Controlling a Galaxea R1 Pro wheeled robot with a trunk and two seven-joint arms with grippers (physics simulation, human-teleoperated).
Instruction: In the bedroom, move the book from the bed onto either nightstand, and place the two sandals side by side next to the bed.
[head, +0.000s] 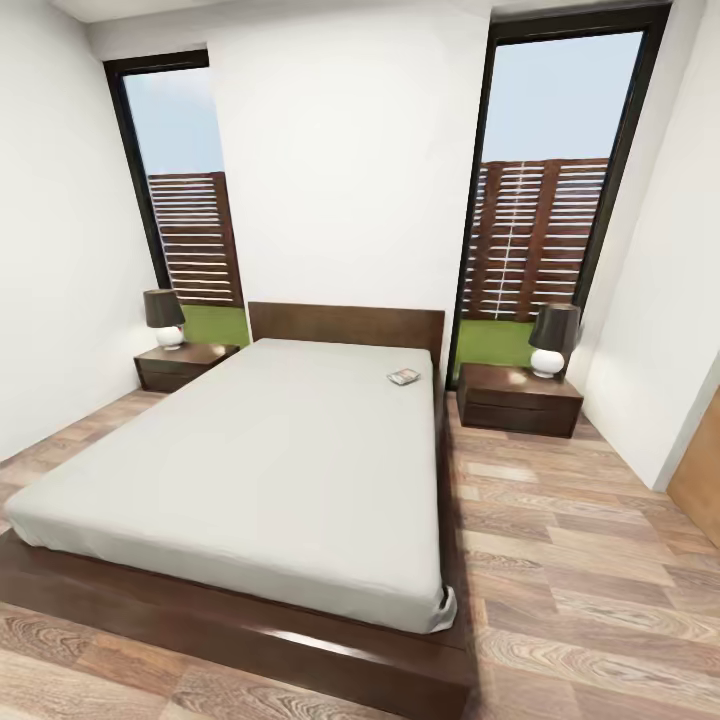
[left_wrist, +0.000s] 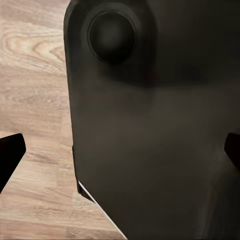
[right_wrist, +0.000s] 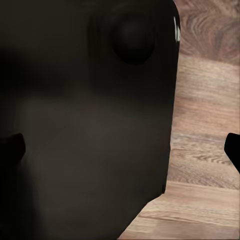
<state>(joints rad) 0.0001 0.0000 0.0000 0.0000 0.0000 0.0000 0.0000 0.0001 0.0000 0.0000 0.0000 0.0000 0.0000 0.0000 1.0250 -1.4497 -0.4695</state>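
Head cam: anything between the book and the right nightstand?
Only bare mattress, the bed's dark frame edge, then a strip of floor separate book and nightstand, head view.

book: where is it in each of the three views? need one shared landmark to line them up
Head view: the book lies on the bed, at the mattress's far right corner, near the headboard and the right-hand nightstand.
Left wrist view: not in it; dark robot body over wood floor.
Right wrist view: not in it; dark body, floor beside it.
Shared landmark: the brown wood-plank floor.
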